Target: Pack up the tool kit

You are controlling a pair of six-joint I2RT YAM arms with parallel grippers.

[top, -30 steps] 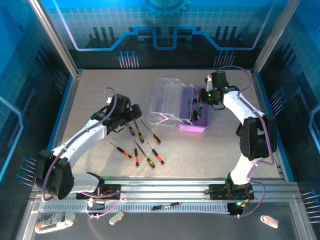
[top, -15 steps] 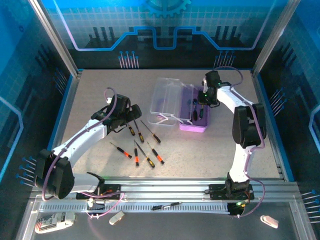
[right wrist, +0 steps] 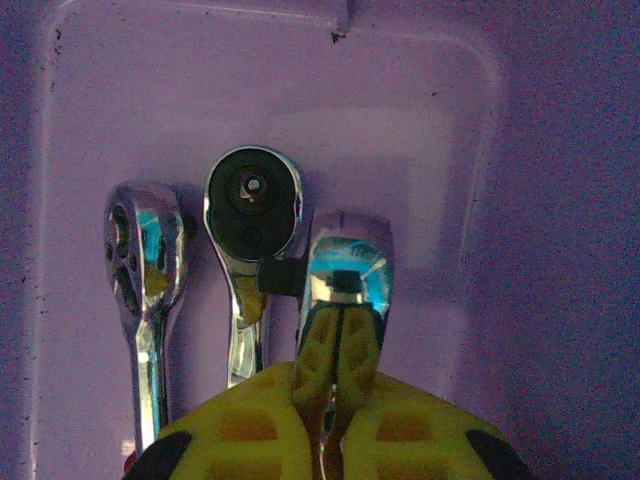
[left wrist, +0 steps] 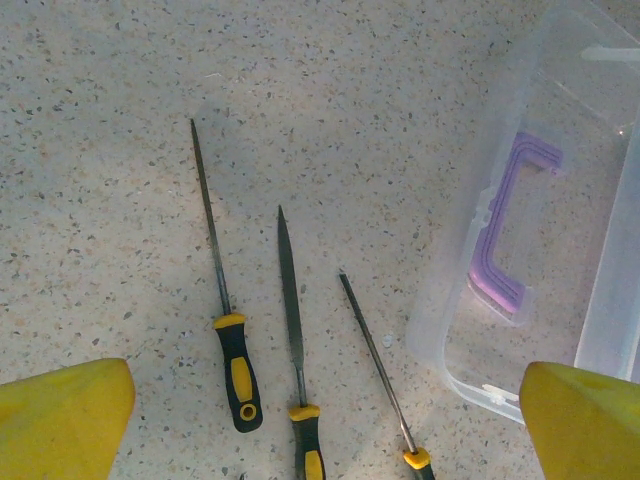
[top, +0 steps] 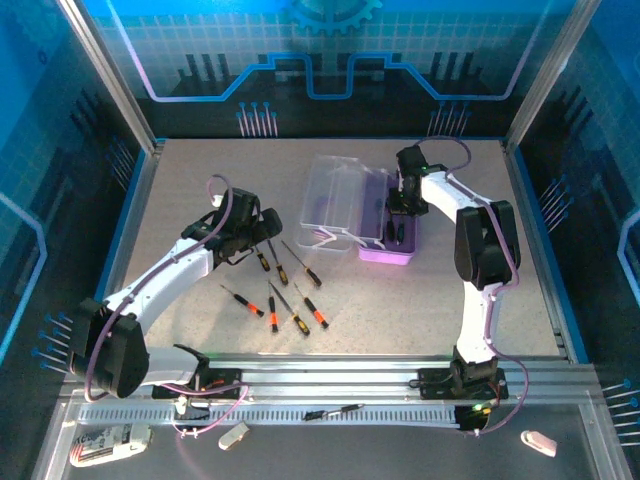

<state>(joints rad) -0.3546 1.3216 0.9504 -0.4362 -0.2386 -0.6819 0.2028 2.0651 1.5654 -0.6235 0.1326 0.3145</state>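
The tool kit case lies open mid-table, purple base [top: 385,256] on the right and clear lid [top: 335,195] on the left. My right gripper [top: 396,220] reaches down into the base, shut on a chrome wrench [right wrist: 345,262]. Two more chrome wrenches [right wrist: 252,200] lie beside it on the purple floor [right wrist: 430,130]. Several black-and-orange screwdrivers [top: 295,315] are scattered on the table left of the case. My left gripper [top: 256,230] hovers open over three black-and-yellow files [left wrist: 232,370], its yellow fingers [left wrist: 60,420] spread wide. The lid's purple handle [left wrist: 495,260] shows through the clear plastic.
One more screwdriver [top: 335,410] lies on the front rail between the arm bases. White objects [top: 233,435] sit on the front ledge. Blue walls and metal posts enclose the table on three sides.
My right gripper has swung left and come down into the purple base, still shut. The left arm has stayed where it was.
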